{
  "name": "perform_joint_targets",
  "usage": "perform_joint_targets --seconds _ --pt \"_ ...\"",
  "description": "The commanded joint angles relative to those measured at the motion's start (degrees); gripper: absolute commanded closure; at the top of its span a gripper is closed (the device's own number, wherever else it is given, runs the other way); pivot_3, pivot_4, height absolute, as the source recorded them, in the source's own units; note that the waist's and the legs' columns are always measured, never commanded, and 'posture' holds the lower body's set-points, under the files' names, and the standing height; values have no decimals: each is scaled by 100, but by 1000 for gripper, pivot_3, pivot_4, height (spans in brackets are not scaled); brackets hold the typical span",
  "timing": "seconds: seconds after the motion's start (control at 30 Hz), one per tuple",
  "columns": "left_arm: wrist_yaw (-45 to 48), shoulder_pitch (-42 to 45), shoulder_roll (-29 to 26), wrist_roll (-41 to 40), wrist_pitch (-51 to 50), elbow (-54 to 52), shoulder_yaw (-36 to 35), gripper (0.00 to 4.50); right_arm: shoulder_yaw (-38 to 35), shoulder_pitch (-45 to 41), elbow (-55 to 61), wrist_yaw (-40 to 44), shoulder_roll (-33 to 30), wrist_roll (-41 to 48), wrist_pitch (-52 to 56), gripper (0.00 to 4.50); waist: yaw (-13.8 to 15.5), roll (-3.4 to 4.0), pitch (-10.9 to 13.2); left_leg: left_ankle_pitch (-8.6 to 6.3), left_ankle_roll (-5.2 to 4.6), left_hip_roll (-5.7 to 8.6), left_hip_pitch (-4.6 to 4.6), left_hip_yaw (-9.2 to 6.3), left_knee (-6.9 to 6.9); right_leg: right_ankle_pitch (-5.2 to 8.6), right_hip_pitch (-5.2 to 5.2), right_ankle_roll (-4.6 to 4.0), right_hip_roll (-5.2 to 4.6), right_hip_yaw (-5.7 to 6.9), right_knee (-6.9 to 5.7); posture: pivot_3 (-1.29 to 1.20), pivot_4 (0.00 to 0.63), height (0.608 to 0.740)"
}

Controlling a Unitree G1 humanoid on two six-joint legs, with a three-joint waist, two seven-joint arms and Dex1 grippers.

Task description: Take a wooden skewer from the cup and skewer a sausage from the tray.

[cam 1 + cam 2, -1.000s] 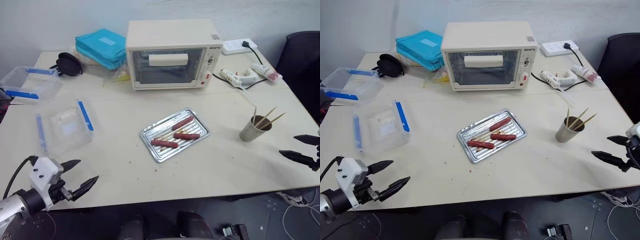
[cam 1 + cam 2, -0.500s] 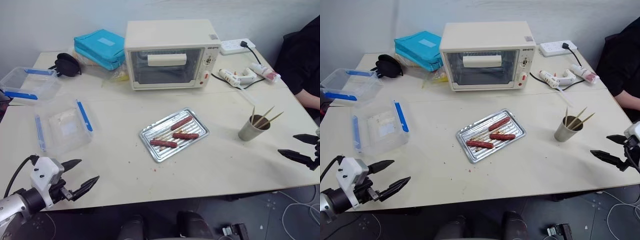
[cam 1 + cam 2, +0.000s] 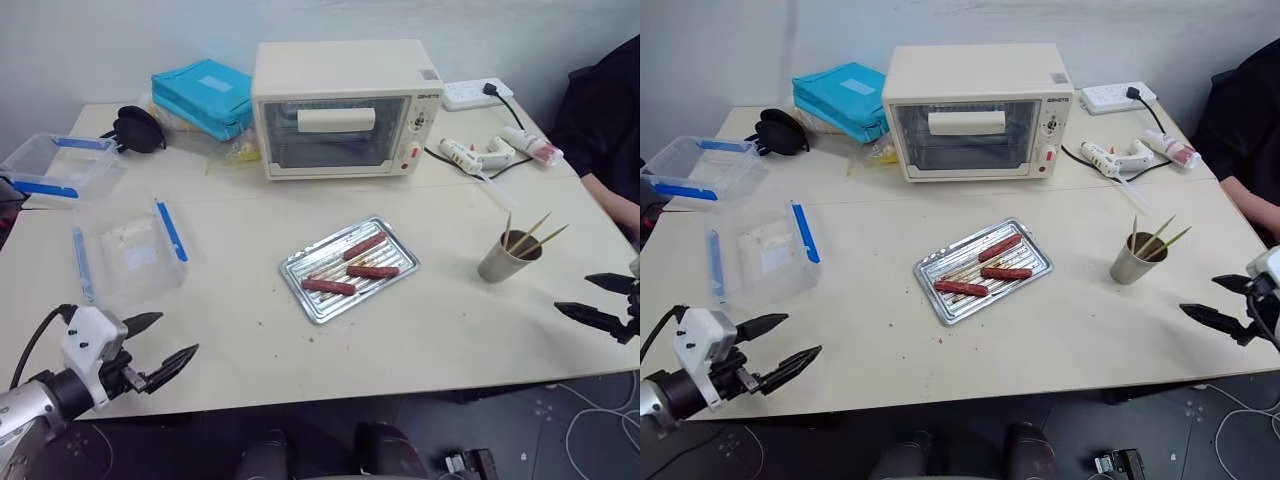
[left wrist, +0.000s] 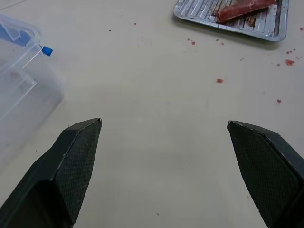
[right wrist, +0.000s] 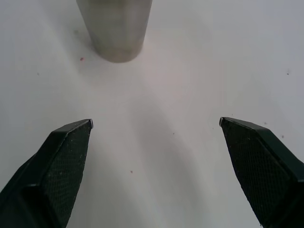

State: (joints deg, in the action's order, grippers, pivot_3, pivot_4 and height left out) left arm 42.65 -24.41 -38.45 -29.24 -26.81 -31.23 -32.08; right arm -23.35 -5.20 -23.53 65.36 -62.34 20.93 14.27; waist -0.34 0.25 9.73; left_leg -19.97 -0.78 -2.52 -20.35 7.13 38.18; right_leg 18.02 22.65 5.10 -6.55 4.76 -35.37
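A: Status, near to far?

B: Left gripper (image 3: pixel 163 347) sits at the near left edge of the table (image 3: pixel 440 330), fingers spread wide, nothing between them. Right gripper (image 3: pixel 603 300) is at the near right edge, also spread wide and empty. Its wrist view looks along the fingers at the base of the cup (image 5: pixel 115 27), with bare table between.

A: Task items?

B: Cup (image 3: pixel 505 258) stands on the right side, just past the right gripper, apart from it. Several skewers (image 3: pixel 530 238) stick up out of it, fanned out. Tray (image 3: pixel 349 269) is mid-table, angled, with three sausages (image 3: pixel 371 271) lying on its ribbed bottom. None has a stick in it.

A: So progress?

B: My read: nothing done yet. No skewer pulled, sausages untouched. Everything is left: reach the cup, pinch one skewer, lift it out, carry it to the tray, pierce a sausage. The right gripper is the closer one to the cup.

A: Anything beyond?

B: Two clear plastic boxes (image 3: pixel 128 250) with blue clips on the left. Further back a toaster oven (image 3: pixel 340 108), a teal pouch (image 3: pixel 203 95), a glue gun (image 3: pixel 478 155), a power strip (image 3: pixel 478 92). A person's arm (image 3: pixel 618 205) shows at the far right edge, away from the cup.
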Motion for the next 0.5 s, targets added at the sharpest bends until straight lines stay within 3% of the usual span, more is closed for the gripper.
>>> perform_joint_targets --seconds 0.03,0.1,0.2,0.37,0.5 --pt "76 119 -107 -185 -82 -122 19 0 -441 93 268 -213 53 159 102 27 1 0 0 0 0 0 0 1 0 0 0 0 0 0 -1 0 150 740" --pt "113 347 -217 -709 -465 -276 -80 0 -707 181 513 -313 124 403 450 27 14 0 0 1 2 0 0 0 -1 0 0 0 0 0 -2 0 150 740" --pt "67 978 -586 -2174 -1373 -479 -265 0 -1308 312 1164 -545 368 1101 1376 27 38 -9 6 4 5 -1 -1 -4 1 0 0 0 0 0 -8 0 150 740" --pt "-180 2317 -1183 -3969 -2095 -574 73 0 -1893 432 2319 -1196 965 2087 2563 27 21 -12 7 12 12 -2 3 -13 0 0 -4 0 -1 -3 -18 0 150 740" --pt "-254 2887 -1359 -4403 -2210 -678 439 0 -1927 192 2582 -1799 1299 2296 2811 27 -17 -11 7 14 17 0 5 -3 -2 0 -3 0 6 -11 -20 0 150 740"
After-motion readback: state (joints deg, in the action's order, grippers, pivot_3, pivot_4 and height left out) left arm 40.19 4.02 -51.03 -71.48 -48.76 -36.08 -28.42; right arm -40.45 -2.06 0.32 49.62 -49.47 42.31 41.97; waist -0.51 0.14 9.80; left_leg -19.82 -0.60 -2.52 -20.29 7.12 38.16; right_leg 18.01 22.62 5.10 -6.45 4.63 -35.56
